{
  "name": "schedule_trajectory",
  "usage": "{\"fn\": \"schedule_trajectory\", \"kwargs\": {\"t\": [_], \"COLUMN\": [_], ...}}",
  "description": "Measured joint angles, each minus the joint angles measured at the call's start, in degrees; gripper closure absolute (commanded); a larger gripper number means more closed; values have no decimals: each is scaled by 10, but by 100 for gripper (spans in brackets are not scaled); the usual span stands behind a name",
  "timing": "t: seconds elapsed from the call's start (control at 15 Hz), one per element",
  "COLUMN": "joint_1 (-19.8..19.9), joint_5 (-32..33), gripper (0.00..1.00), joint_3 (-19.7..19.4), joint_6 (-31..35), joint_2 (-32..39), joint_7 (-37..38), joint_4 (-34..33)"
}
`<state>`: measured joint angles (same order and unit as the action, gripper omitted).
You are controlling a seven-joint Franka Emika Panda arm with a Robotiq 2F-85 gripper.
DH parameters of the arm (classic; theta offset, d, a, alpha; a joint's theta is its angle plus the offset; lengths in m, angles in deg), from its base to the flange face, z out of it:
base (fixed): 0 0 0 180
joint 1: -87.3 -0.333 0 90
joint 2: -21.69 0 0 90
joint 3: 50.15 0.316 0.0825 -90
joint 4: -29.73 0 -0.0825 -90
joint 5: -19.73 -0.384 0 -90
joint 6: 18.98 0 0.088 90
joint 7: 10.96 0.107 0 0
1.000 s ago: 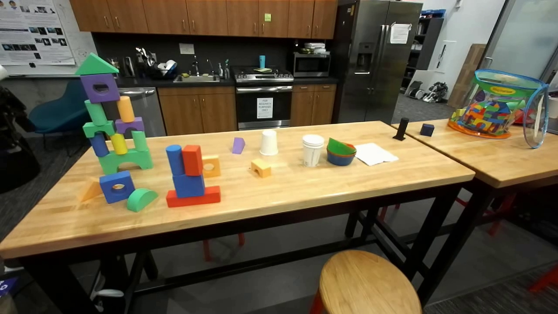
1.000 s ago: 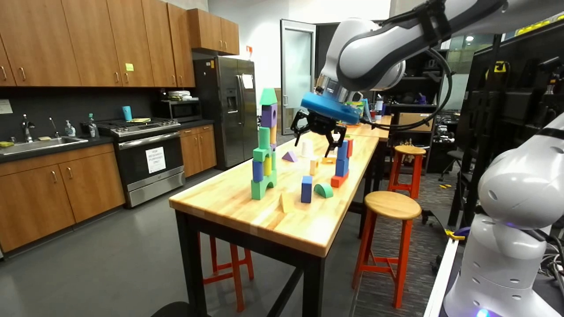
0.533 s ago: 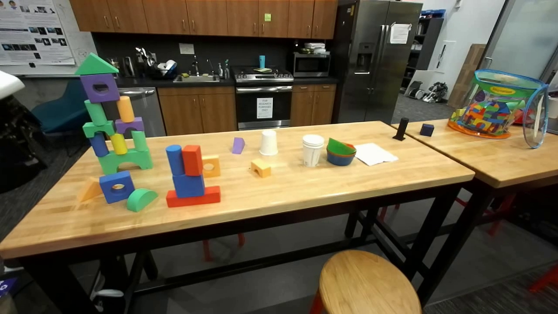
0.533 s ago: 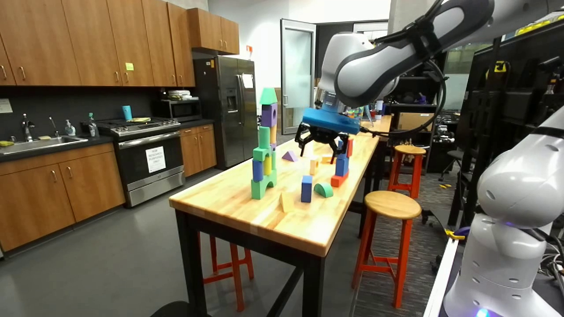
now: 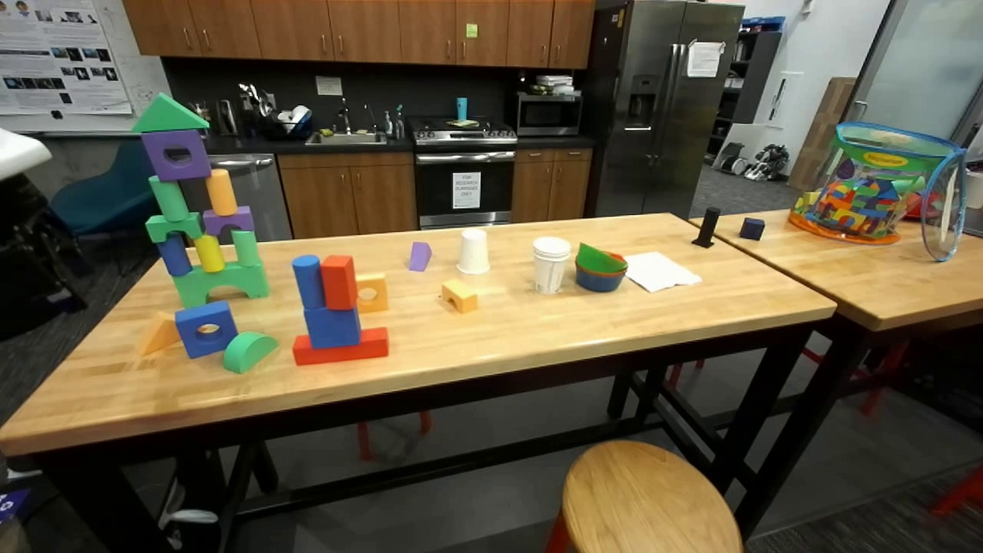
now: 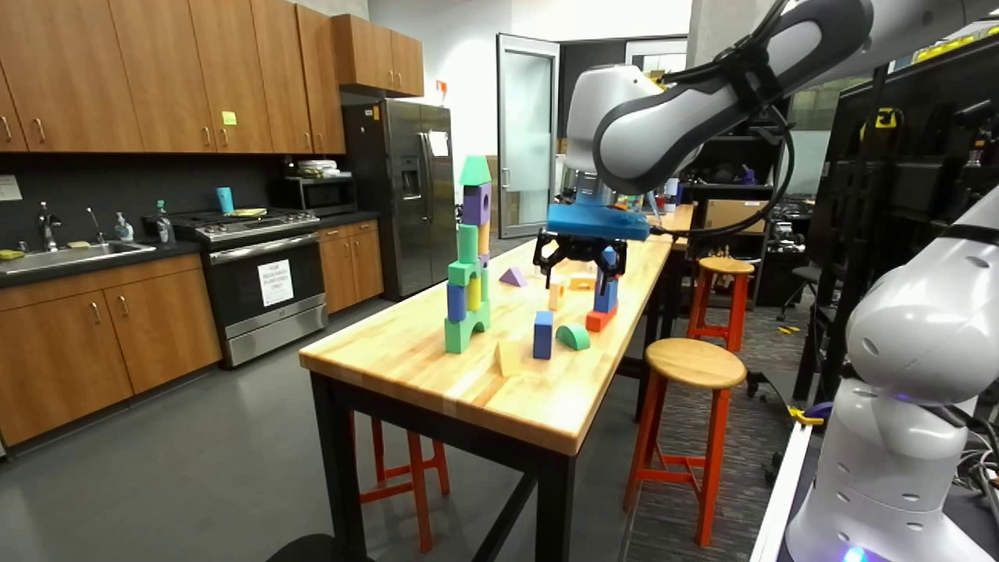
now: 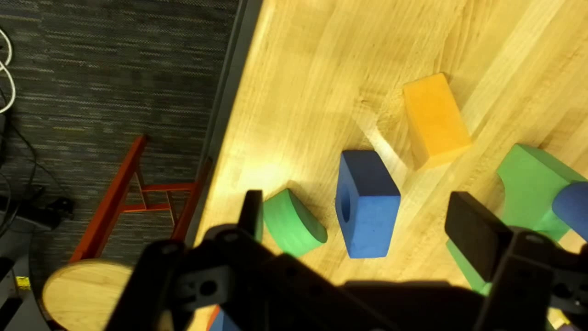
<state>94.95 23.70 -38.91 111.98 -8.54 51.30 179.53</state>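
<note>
Blue rectangular block (image 7: 367,204) with a round hole stands on the wooden table (image 7: 312,92), near the middle of the wrist view. Left to right in that view, a round-topped stool (image 7: 87,292) with red legs comes first, beyond the table's edge. Next, a black fingertip (image 7: 252,214) appears alongside a green half-round block (image 7: 294,225), which sits just beside the blue block. Past the blue block lies an orange wedge (image 7: 436,122), near it but apart. Right of that is the opposite fingertip (image 7: 475,230), then a green arch (image 7: 530,184) bearing a blue cylinder (image 7: 574,207). The gripper (image 6: 576,286), in an exterior view, hangs above the table, jaws spread wide and free of any block.
</note>
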Motion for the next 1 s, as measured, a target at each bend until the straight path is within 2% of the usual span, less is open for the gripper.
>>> {"fn": "schedule_trajectory", "kwargs": {"t": [0.4, 0.73, 1.0], "joint_1": [-9, -8, -8], "joint_5": [-11, -10, -3], "gripper": [0, 0, 0], "joint_3": [-15, -40, -44], "joint_6": [-10, 6, 2], "joint_2": [18, 59, 87], "joint_7": [-20, -46, -65], "joint_4": [-8, -53, -86]}}
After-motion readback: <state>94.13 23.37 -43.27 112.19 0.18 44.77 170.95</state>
